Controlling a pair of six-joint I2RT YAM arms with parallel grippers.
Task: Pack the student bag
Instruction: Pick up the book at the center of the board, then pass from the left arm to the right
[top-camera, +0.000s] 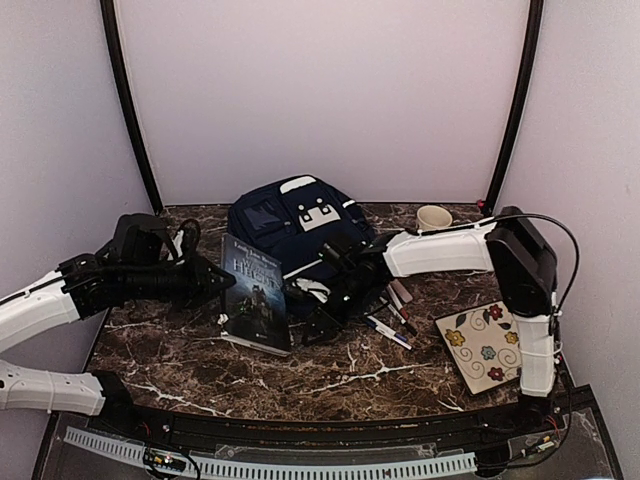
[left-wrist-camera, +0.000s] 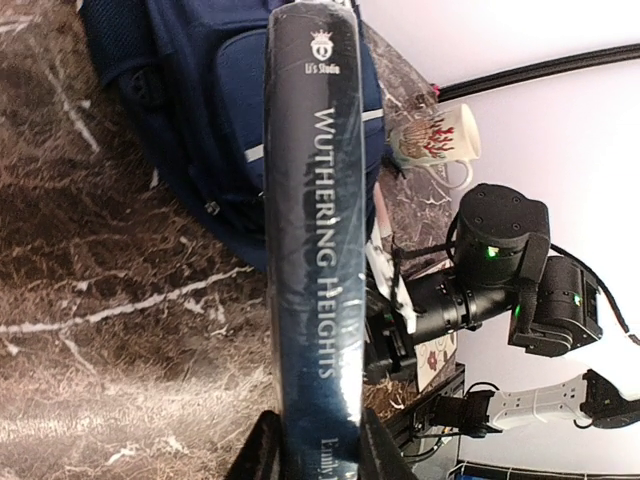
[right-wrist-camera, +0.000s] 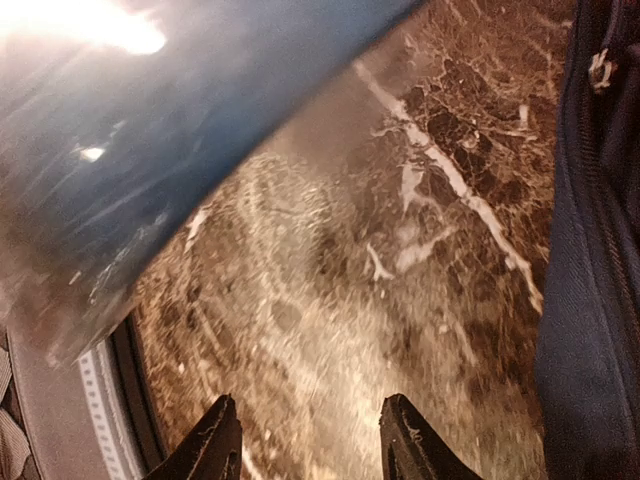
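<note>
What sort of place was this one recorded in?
Probably a robot test booth, not a real classroom: plain white walls close in a marble-patterned tabletop, with staged props: a navy backpack, a book and a mug.

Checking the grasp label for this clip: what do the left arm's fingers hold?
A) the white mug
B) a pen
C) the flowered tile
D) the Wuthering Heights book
D: in the left wrist view the left arm's fingers press on either side of the Wuthering Heights book, whose spine faces the camera in front of the navy backpack.
</note>
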